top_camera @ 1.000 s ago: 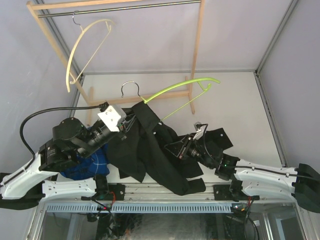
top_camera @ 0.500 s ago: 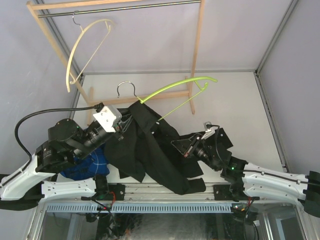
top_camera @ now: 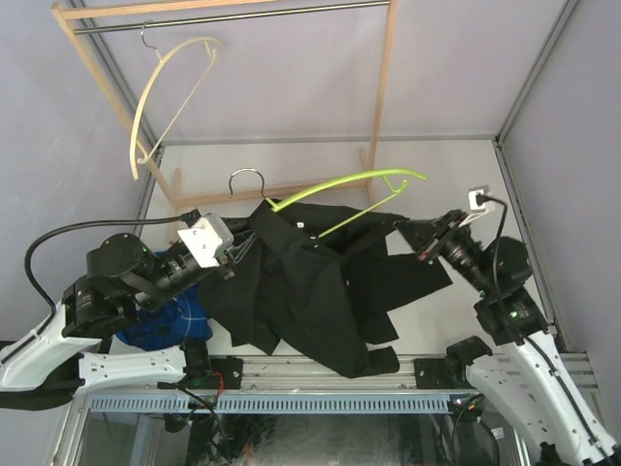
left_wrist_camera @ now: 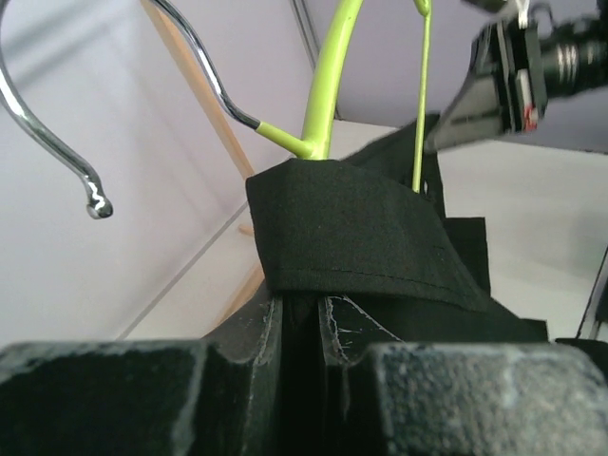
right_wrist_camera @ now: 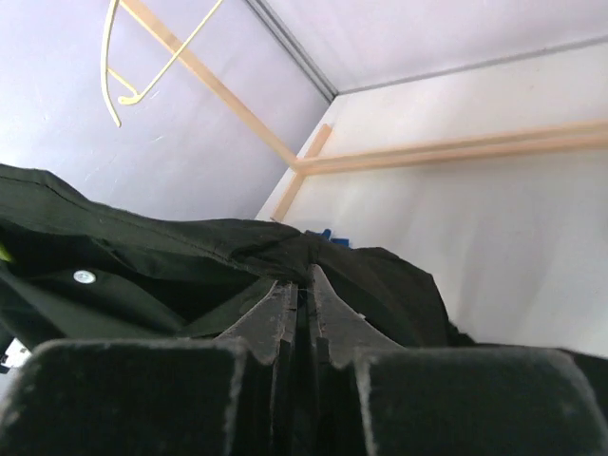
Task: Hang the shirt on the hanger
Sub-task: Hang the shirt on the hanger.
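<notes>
Our left gripper [top_camera: 241, 245] holds its fingers narrow on the collar of the plain black long-sleeved shirt [top_camera: 296, 291], just below the neck of the thin lime-green hanger [top_camera: 340, 183] with its silver hook; our right gripper [top_camera: 408, 229] is clamped tight on a shirt edge, stretched taut under the hanger's far arm. The shirt's lower folds lie on the white table [top_camera: 466, 184].

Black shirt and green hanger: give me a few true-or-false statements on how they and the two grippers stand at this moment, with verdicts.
1. The left gripper is shut on the shirt just below its collar. True.
2. The hanger hangs from the rail. False: it is off the rail, its neck rising out of the shirt's collar.
3. The right gripper is shut on shirt fabric. True.
4. The shirt covers the whole hanger. False: one long green arm shows bare.
</notes>
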